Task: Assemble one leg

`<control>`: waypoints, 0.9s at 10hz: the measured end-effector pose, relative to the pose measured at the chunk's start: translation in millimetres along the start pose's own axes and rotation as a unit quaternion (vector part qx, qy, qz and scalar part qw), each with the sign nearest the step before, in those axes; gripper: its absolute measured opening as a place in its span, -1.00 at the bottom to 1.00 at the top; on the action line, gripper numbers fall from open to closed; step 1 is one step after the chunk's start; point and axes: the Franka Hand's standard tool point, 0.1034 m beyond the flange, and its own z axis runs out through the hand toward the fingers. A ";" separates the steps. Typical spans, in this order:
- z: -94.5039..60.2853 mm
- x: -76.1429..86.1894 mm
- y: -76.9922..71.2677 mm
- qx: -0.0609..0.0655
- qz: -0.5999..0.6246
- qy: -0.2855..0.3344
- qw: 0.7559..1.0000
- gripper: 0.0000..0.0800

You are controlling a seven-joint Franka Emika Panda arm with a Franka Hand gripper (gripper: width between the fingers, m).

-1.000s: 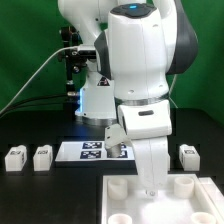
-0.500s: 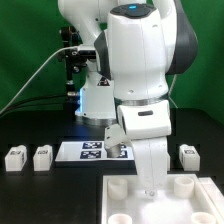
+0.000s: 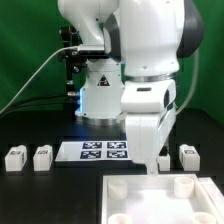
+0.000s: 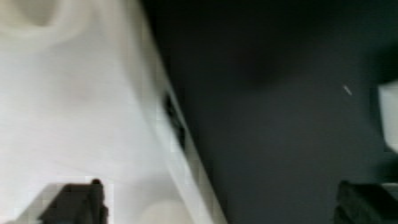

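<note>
Several small white legs with tags stand on the black table: two at the exterior view's left (image 3: 14, 157) (image 3: 42, 157) and one at the right (image 3: 188, 154), with another partly hidden behind the arm (image 3: 165, 158). My gripper (image 3: 152, 168) hangs over the far edge of the large white panel (image 3: 140, 205), near the right-hand legs. In the wrist view the gripper (image 4: 221, 200) is open, with its dark fingertips (image 4: 71, 200) wide apart and nothing between them. The blurred panel edge (image 4: 107, 120) and dark table lie below it.
The marker board (image 3: 95, 151) lies flat behind the panel, between the left and right legs. The panel has round sockets at its far corners (image 3: 117, 186) (image 3: 183, 184). A pale object shows at the wrist view's edge (image 4: 390, 110).
The arm has swung toward the exterior view's right, and the hand now sits nearer the right-hand legs. The marker board is less covered than before. The legs and panel have not moved.
</note>
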 end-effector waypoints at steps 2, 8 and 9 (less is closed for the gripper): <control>0.1 18.9 -21.5 -0.002 0.142 0.008 0.990 0.62; 4.0 48.2 -51.7 0.015 0.476 0.022 0.879 0.62; 5.1 52.4 -57.2 0.016 0.486 0.021 0.874 0.62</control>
